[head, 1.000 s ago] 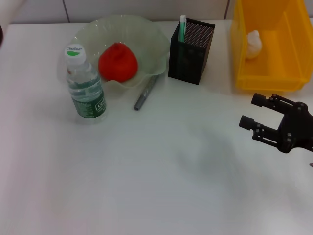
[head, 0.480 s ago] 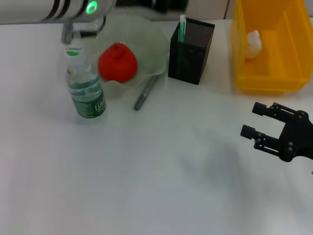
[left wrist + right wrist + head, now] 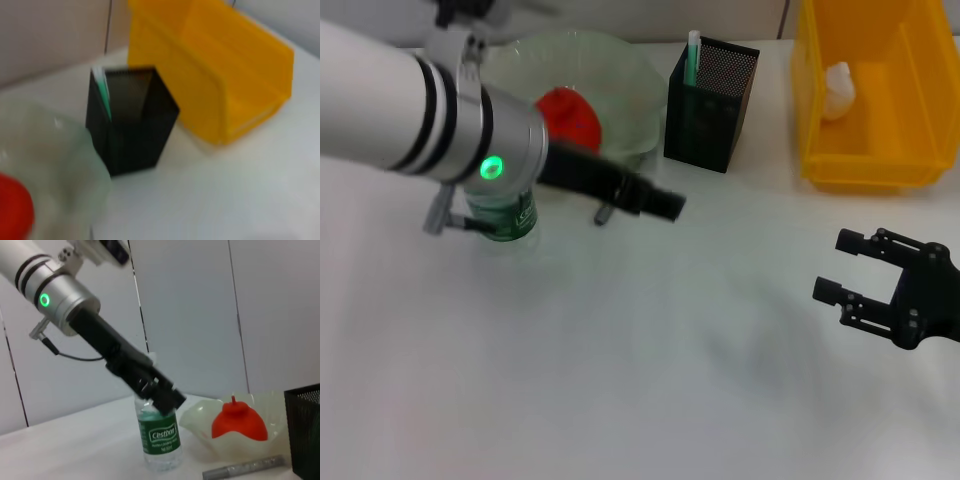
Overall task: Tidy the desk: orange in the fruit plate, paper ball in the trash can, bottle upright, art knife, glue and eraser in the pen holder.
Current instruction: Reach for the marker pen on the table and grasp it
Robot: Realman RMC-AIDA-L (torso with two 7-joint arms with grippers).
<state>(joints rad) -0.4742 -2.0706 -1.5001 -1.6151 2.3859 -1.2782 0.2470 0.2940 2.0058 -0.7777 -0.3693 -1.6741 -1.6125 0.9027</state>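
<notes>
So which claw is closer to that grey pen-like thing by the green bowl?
Left. The left claw hangs right by the grey tool in front of the bowl; the right claw sits far off, below the yellow bin.

You've got a smooth, matt white table [image 3: 650,380] under everything. The plate [image 3: 630,100] looks like translucent pale-green plastic or glass, glossy along its wavy rim. Inside it, the orange [image 3: 570,115] shows a smooth red-orange skin with a slight sheen. The bottle [image 3: 159,437] is clear, shiny plastic with a dark green printed label. Look at the holder [image 3: 710,95]: black metal mesh above, solid matt black lower down. The bin [image 3: 865,110] is bright yellow moulded plastic, smooth and faintly glossy. Your left arm [image 3: 430,115] is glossy white casing into brushed silver metal; both grippers, left [image 3: 655,203] and right [image 3: 860,270], look matt black.
</notes>
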